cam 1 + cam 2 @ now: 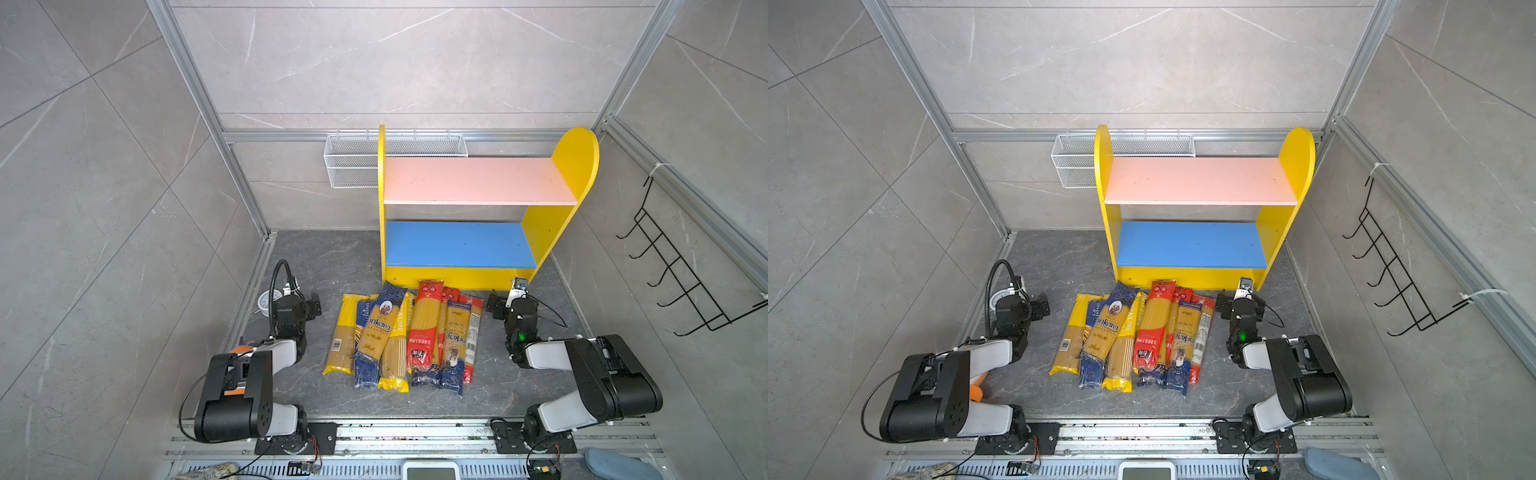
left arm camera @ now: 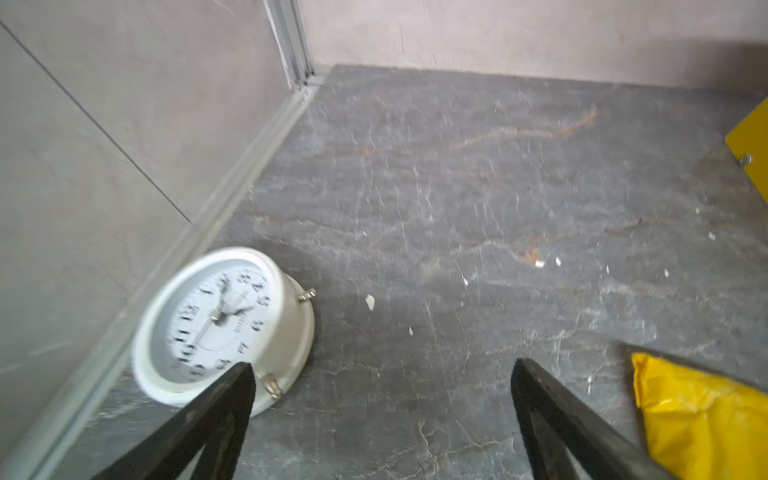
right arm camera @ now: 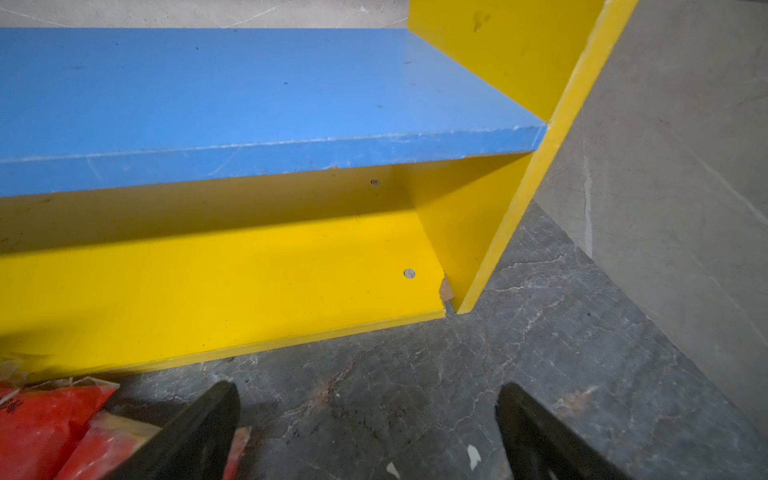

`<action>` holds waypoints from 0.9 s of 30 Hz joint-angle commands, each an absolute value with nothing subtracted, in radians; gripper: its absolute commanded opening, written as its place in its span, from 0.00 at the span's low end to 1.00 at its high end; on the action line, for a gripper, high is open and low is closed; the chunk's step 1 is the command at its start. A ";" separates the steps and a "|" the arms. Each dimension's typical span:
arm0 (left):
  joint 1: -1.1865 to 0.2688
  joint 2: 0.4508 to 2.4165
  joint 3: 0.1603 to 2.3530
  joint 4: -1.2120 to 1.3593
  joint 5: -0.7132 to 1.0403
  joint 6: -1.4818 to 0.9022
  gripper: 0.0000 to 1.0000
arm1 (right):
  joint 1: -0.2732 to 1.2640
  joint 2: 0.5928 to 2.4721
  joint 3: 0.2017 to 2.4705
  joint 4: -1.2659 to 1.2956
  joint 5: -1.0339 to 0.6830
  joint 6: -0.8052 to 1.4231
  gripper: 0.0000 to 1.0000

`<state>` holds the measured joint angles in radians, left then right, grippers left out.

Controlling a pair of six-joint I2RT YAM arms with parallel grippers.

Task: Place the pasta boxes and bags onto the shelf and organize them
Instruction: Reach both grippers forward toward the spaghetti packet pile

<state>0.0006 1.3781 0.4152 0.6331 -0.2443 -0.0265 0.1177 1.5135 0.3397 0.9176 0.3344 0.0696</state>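
Your spaghetti packs (image 1: 401, 336) lie in one overlapping heap in the middle of the surface (image 1: 316, 257), ends pointing to 12 and 6 o'clock. The shelf (image 1: 575, 166) stands just beyond them at 12 o'clock. At the heap's 9 o'clock, your left gripper (image 2: 382, 365) hangs low, fingers (image 2: 216, 407) spread wide, gripping nothing, with a white alarm clock (image 2: 220, 328) at its own 9. At 3 o'clock, your right gripper (image 3: 368, 386) is also spread wide and empty, facing the shelf's foot.
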 commanded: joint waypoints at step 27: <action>-0.637 1.165 0.792 -0.099 -0.791 -0.188 0.99 | 0.348 1.108 0.820 -0.366 0.435 0.393 1.00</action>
